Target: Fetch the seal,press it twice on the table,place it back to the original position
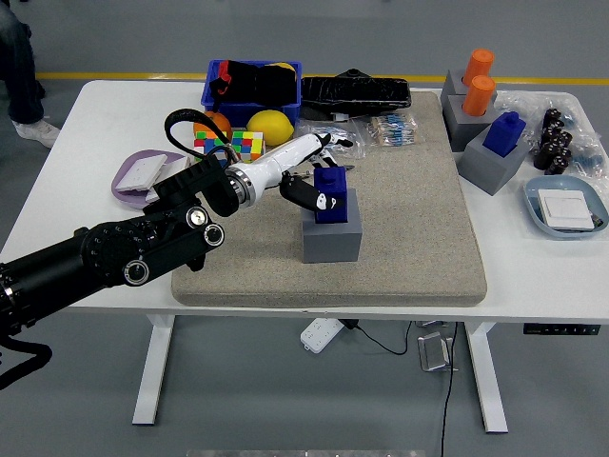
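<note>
The blue seal (pixel 332 193) stands on top of a grey holder block (pixel 331 235) in the middle of the tan mat (pixel 409 238). My left hand (pixel 317 174) reaches in from the left on its black arm. It is shut on the seal: the white fingers (pixel 322 145) wrap behind it and the dark thumb presses its near left side. The seal's base looks level with the block's top; I cannot tell whether it is seated or just lifted. My right arm is out of view.
At the right stand a second blue seal (pixel 503 132) and two orange seals (pixel 479 82) on grey blocks, beside a blue dish (pixel 566 207). Behind my hand lie a lemon (pixel 270 126), puzzle cubes (pixel 245 146), a blue bin (pixel 252 81) and a purple plate (pixel 141 176).
</note>
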Controlling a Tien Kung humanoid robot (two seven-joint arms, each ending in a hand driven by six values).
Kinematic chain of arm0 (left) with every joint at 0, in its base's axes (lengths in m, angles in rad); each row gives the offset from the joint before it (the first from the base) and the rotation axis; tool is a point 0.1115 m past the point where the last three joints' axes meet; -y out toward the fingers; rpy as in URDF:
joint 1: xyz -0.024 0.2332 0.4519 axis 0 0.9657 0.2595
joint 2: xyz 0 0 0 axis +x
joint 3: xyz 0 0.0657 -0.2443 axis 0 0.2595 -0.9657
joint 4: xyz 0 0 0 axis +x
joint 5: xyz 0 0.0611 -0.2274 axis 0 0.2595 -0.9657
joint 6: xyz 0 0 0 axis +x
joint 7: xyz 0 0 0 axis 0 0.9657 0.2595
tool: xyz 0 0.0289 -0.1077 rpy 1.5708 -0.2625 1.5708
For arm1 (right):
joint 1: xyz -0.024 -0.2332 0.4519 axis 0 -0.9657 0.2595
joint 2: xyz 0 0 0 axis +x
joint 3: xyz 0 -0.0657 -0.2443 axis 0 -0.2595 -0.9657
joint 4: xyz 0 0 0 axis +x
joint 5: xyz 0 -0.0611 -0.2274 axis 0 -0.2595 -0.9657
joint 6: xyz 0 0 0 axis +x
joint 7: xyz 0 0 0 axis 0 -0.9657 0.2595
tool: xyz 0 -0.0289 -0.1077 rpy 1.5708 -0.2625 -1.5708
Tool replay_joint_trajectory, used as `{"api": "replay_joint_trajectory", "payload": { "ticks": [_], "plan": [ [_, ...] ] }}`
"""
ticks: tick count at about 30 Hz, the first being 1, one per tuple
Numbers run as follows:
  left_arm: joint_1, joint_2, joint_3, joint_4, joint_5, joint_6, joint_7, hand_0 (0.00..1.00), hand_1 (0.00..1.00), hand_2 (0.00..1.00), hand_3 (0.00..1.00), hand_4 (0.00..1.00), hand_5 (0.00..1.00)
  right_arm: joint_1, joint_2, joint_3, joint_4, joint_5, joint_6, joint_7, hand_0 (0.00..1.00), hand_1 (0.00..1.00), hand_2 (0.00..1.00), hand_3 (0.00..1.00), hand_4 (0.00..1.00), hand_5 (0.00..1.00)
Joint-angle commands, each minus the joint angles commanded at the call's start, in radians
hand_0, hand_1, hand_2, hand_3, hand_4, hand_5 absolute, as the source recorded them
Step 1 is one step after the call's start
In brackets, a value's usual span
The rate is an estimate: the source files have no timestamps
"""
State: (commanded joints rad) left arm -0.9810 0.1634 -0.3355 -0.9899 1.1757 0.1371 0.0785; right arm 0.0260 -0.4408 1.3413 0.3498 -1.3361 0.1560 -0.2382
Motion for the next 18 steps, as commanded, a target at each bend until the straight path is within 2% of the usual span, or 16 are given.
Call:
{"api": "replay_joint_trajectory", "payload": {
  "ticks": [18],
  "plan": [
    [0.002,-0.006,-0.003,-0.014,-0.028,-0.003,0.004,0.826,0.465,0.442,0.907,0.711,0.002,0.001,0.001,0.003,0.001,-0.002,0.0,0.0,0.885,0.747,0.751,0.75,0.831,0.521]
  ]
}}
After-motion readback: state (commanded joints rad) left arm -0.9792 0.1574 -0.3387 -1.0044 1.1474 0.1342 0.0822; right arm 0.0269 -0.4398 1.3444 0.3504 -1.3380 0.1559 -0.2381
